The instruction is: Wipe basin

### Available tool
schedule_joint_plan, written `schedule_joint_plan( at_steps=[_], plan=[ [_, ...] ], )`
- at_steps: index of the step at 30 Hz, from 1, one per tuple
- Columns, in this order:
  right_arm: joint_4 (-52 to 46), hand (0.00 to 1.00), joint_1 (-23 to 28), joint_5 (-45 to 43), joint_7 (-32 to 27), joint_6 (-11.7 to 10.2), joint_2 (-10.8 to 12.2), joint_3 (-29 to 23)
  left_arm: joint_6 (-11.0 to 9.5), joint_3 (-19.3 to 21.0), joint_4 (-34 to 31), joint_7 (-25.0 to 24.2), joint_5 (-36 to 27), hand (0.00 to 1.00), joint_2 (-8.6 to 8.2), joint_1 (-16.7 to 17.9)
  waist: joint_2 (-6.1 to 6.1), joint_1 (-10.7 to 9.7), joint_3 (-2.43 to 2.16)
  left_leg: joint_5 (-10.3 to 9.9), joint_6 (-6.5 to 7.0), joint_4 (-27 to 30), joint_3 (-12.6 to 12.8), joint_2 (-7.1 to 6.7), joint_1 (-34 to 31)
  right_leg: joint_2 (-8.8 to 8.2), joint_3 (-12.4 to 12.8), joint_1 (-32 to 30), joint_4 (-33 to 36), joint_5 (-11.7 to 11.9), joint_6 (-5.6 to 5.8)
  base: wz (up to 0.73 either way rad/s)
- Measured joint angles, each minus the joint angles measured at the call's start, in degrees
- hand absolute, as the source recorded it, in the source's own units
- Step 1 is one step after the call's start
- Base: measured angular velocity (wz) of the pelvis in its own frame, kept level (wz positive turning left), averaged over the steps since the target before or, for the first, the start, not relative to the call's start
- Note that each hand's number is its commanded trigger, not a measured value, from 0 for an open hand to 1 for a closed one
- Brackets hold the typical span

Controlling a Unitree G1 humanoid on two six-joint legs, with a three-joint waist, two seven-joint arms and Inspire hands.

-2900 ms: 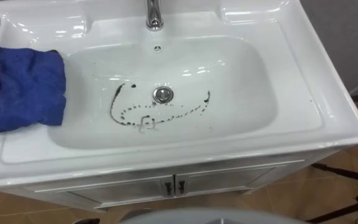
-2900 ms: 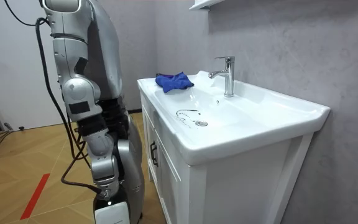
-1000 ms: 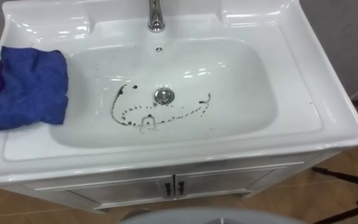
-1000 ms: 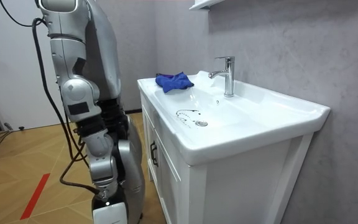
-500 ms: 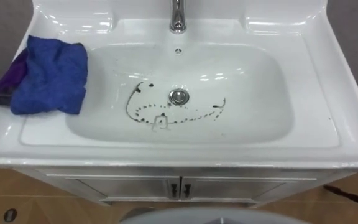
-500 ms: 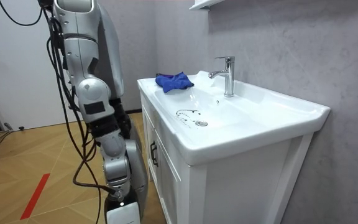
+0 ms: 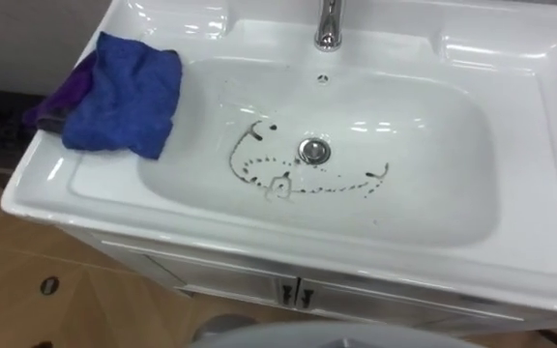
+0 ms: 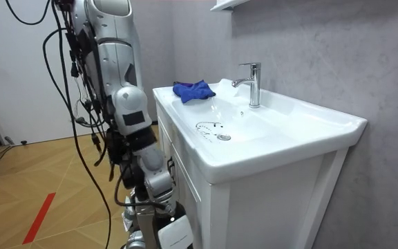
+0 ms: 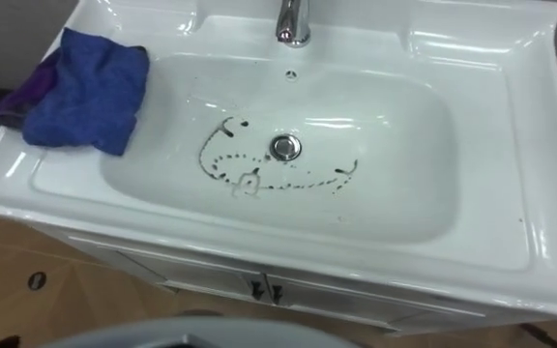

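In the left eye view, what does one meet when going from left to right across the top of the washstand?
Purple cloth → blue cloth → drain → basin's right rim. The dark marks spread to both sides of the drain, so they are left out.

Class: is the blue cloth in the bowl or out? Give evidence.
Out. The blue cloth lies bunched on the basin's left ledge; the dark marks around the drain are uncovered.

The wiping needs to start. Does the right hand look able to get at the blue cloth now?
Probably not yet: the right hand hangs low beside the cabinet, below the rim, while the blue cloth lies uncovered on the basin's left ledge.
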Motion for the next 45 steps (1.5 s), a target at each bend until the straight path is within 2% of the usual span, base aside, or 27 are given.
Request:
schedule_joint_plan(
  at_steps=[2,4,8,11,13,16,18,20,22,24,28,30,32,34,41,45],
  plan=[
    [0.00,0.00,0.13,-0.17,-0.02,-0.67,-0.06,-0.03,-1.17,0.07,-3.27,2.47,0.13,0.00,0.01,0.31,0.13,0.11,-0.02,0.03,-0.04,0.00,-0.60,-0.15,-0.02,0.09,-0.39,0.48,-0.63,0.00,0.00,0.11],
    [0.11,0.00,0.28,-0.40,-0.02,-1.34,-0.54,-0.08,-3.62,0.27,-5.40,6.20,0.18,0.00,0.27,0.06,0.51,0.53,-0.04,0.05,-0.08,-0.05,-1.00,-0.16,-0.09,0.20,-0.82,0.50,-0.76,0.00,0.00,0.02],
    [0.10,0.00,0.20,-0.36,-0.03,-2.14,-0.80,0.06,-4.45,1.20,-9.58,10.12,0.17,0.00,0.74,-0.29,0.67,1.06,-0.01,0.15,-0.26,-0.87,-1.15,-0.10,-0.05,0.34,-1.02,0.29,-0.92,0.00,0.00,-0.05],
    [0.04,0.00,0.18,-0.37,-0.09,-2.49,-0.83,0.08,-5.40,1.19,-15.73,12.52,0.17,0.00,1.04,-0.22,0.55,1.59,-0.05,0.20,-0.34,-0.84,-1.24,-0.04,-0.09,0.43,-1.02,0.23,-0.92,0.00,0.00,0.00],
    [0.01,0.00,0.27,-0.32,-0.09,-2.61,-0.83,0.18,-6.78,1.17,-19.30,14.58,0.17,0.00,1.96,-0.22,0.50,1.53,-0.10,0.20,-0.34,-0.84,-1.25,-0.03,-0.09,0.47,-0.96,0.22,-0.99,0.00,0.00,0.00],
    [-0.02,0.00,1.21,0.16,-0.06,-3.75,-0.83,0.31,-7.38,1.10,-23.30,16.91,1.04,0.00,3.06,-0.32,0.57,1.27,-0.22,0.20,-0.34,-0.74,-1.35,-0.07,0.15,0.50,-0.64,0.45,-1.04,0.00,-0.01,0.00],
    [0.01,0.00,1.61,0.04,0.17,-4.37,-0.83,0.23,-7.49,1.19,-27.01,17.70,2.94,0.00,3.13,-0.31,0.57,1.30,-0.26,0.22,-0.34,-0.57,-1.36,-0.05,0.35,0.49,-0.71,0.48,-0.97,0.00,0.00,0.00],
    [0.04,0.00,2.16,-0.43,0.38,-4.67,-0.83,0.09,-8.28,1.19,-30.05,18.37,5.23,0.00,3.98,-0.67,0.59,1.13,-0.26,0.24,-0.37,-0.53,-1.49,-0.01,0.36,0.50,-0.92,0.51,-0.90,0.00,0.00,0.00],
    [0.03,0.00,2.84,-0.41,0.36,-5.10,-0.83,0.08,-8.48,1.58,-33.97,18.71,8.72,0.00,5.56,-0.91,0.74,1.07,-0.25,0.23,-0.39,-0.91,-1.48,0.02,0.41,0.59,-0.57,0.49,-0.98,-0.01,-0.01,-0.04],
    [-0.02,0.00,3.32,-0.37,0.36,-5.19,-0.84,0.10,-8.71,2.11,-36.72,18.84,10.25,0.00,6.76,-1.28,0.97,1.06,-0.25,0.23,-0.39,-1.01,-1.44,0.03,0.53,0.62,-0.33,0.55,-1.01,0.00,-0.01,-0.05],
    [0.69,0.00,3.82,-0.47,0.43,-5.40,-0.85,0.21,-9.07,2.43,-42.62,20.09,11.60,0.00,9.17,-2.93,1.93,-0.29,-0.14,0.23,-0.39,-0.78,-1.66,-0.09,0.53,0.70,0.83,0.66,-1.10,0.00,-0.01,0.00],
    [0.65,0.00,4.05,-0.47,0.49,-5.88,-0.87,0.21,-9.81,2.44,-44.17,20.22,11.89,0.00,9.86,-3.26,2.36,-0.64,0.02,0.24,-0.38,-0.94,-1.48,-0.09,0.91,0.70,0.91,0.81,-1.09,0.00,-0.01,-0.09],
    [0.45,0.00,3.96,-0.26,0.48,-6.27,-1.10,0.36,-10.70,2.21,-45.28,20.67,11.92,0.00,9.88,-3.28,2.74,-1.87,0.21,0.24,-0.38,-1.00,-1.49,-0.08,1.08,0.70,0.93,0.90,-1.09,0.00,-0.01,-0.08],
    [0.28,0.00,4.03,-0.06,0.45,-6.64,-1.12,0.80,-11.39,2.19,-45.35,20.77,12.95,0.00,9.88,-3.40,2.99,-2.65,0.31,0.38,-0.48,-1.45,-1.25,-0.07,1.13,0.80,2.22,0.57,-1.04,-0.15,-0.07,-0.09],
    [0.31,0.00,4.79,1.95,0.52,-6.83,-0.89,2.35,-11.76,1.08,-45.36,19.37,13.09,0.00,9.88,-4.29,2.88,-3.94,0.40,0.58,-0.65,-2.19,-0.98,-0.03,2.01,1.00,3.21,0.58,-1.45,-0.25,-0.09,-0.08],
    [0.55,0.00,4.79,1.69,2.46,-6.76,-0.84,2.43,-11.71,-2.43,-45.36,18.03,15.44,0.00,9.80,-4.67,2.40,-5.03,0.68,0.58,-0.64,-2.04,-0.87,-0.06,1.91,1.08,3.43,0.54,-1.83,-0.25,-0.09,-0.03]
  ],
)
